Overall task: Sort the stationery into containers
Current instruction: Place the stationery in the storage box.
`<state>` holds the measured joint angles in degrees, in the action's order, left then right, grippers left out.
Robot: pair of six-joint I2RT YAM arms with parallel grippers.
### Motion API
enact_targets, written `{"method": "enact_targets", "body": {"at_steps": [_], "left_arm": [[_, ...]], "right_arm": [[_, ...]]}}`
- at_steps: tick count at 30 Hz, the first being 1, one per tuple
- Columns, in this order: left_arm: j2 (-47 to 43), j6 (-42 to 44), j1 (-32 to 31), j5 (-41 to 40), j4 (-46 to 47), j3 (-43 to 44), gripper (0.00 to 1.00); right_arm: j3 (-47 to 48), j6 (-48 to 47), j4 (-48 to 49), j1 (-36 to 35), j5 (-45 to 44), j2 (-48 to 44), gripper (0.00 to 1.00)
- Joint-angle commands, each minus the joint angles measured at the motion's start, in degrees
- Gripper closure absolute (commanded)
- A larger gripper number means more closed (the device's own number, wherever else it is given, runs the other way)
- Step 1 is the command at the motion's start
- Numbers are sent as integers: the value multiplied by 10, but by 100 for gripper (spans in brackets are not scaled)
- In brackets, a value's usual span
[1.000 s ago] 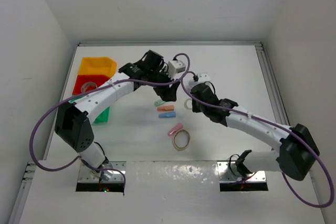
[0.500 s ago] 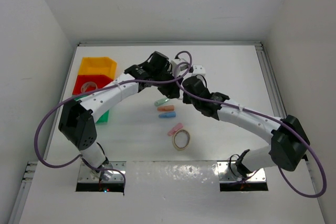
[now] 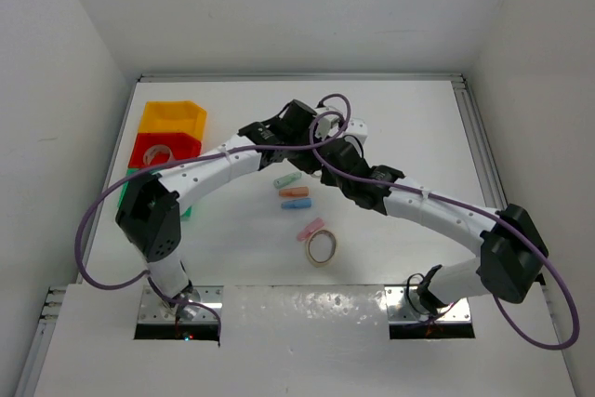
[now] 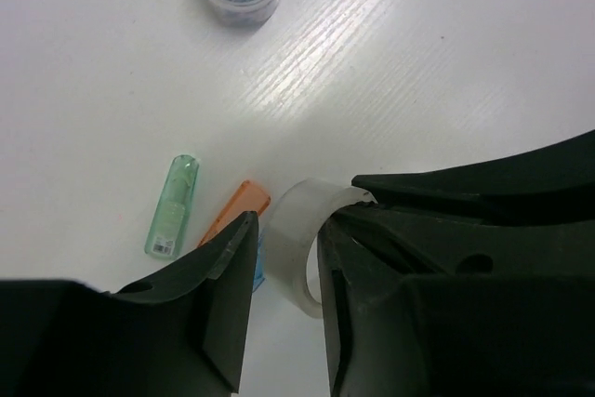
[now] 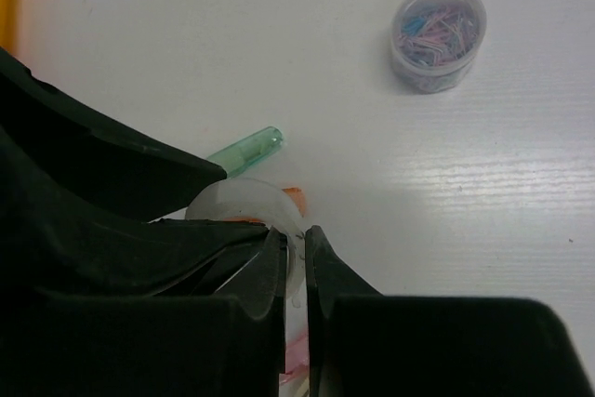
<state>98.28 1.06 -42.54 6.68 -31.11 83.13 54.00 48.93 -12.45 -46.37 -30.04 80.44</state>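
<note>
My right gripper is shut on the wall of the small whitish ring and holds it above the table. My left gripper is open, and the ring sits between its fingers, against the right one. Below lie the green, orange, blue and pink capsules and the tan band ring. The grey-purple cylinder stands farther off. The yellow bin and the red bin, with the grey tape ring inside, stand at the left.
The green bin is mostly hidden behind the left arm. Both arms cross over the table's middle, with purple cables looping above them. A raised rail runs along the table's right edge.
The right gripper has lifted the whitish ring off the table and moved up and left. The left gripper has swung right, and its fingers now flank the ring.
</note>
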Motion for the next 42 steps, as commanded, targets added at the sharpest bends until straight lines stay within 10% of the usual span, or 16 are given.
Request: {"method": "enact_targets", "body": {"at_steps": [1,10,17,22,42], "left_arm": [[9,-1,-12,-49,18,0,71],[4,8,-11,-64,17,-2,100],[-17,23,69,-91,2,-24,100],[-42,57,114,-134,-5,-43,100],[-27,102,497,-25,-54,-18,100]], "right_arm": [[15,34,29,-5,-4,-7,100],[7,22,37,-5,12,-12,100],[21,-63,4,-5,17,-25,47],[19,-120,20,-6,55,-45,26],[2,-255,13,9,143,-55,15]]}}
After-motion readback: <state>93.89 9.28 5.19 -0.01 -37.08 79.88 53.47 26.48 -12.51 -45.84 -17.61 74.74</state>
